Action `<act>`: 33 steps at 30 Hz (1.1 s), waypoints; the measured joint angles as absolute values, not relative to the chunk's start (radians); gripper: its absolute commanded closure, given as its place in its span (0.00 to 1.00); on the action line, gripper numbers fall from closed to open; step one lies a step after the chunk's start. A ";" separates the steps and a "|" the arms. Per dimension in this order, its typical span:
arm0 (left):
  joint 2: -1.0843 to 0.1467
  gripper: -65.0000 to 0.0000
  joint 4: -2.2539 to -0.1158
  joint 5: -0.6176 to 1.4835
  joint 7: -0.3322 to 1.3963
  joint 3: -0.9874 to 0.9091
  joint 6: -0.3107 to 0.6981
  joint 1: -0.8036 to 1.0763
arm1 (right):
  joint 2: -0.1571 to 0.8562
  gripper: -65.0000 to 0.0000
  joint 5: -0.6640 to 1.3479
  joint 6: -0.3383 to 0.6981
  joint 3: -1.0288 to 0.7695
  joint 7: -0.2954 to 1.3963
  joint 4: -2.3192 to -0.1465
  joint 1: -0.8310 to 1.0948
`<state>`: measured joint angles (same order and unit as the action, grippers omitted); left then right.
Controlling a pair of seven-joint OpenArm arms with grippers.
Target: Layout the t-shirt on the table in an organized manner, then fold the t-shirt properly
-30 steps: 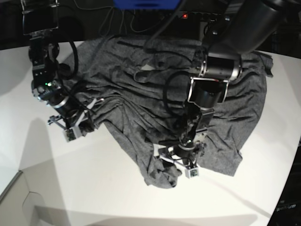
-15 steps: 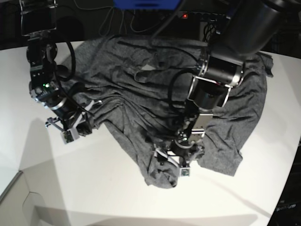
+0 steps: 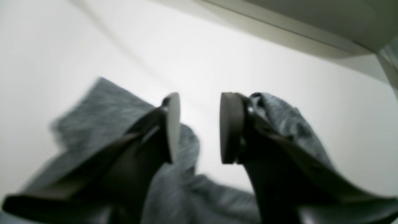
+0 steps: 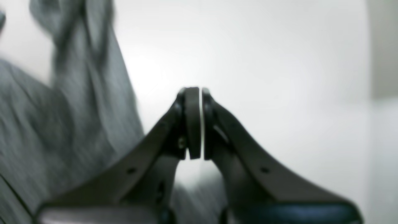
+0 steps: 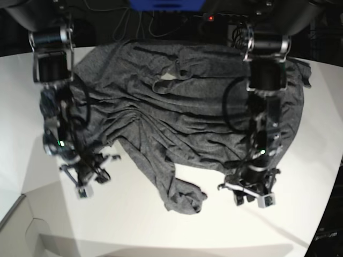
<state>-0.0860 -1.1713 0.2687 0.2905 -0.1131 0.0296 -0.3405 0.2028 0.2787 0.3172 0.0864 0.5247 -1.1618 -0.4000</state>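
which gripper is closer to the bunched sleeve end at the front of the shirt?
Left. The left gripper hangs beside the bunched sleeve end, across a short strip of bare table. The right gripper sits farther away on the sleeve end's opposite side, near the t-shirt edge.

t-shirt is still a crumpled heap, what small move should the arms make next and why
Probably lower the left gripper onto the near hem of the t-shirt and pinch it. Its jaws stand apart with nothing between them, cloth lies on both sides, and the right gripper is shut and empty, over the table. The shirt lies bunched, so an edge must be gripped before spreading.
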 measured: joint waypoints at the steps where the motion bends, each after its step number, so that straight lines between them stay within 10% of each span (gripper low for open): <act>1: -0.102 0.74 -1.209 0.271 0.299 -0.112 0.030 -0.309 | 0.184 1.00 0.280 0.317 0.088 0.522 -1.133 -0.429; 18: -0.166 0.75 -1.469 0.270 0.337 -0.340 0.030 0.019 | -0.036 1.00 0.281 0.317 0.101 0.299 -0.522 -0.648; 33: -0.107 0.75 -1.429 0.270 0.429 -0.218 0.028 -0.182 | -0.001 1.00 0.278 0.319 0.452 0.359 -0.939 -0.395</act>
<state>-0.1070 -1.4288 0.2695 0.4290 -0.2176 0.0280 -0.1818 -0.0006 0.2783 0.3191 0.4522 0.3592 -0.9390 -0.3950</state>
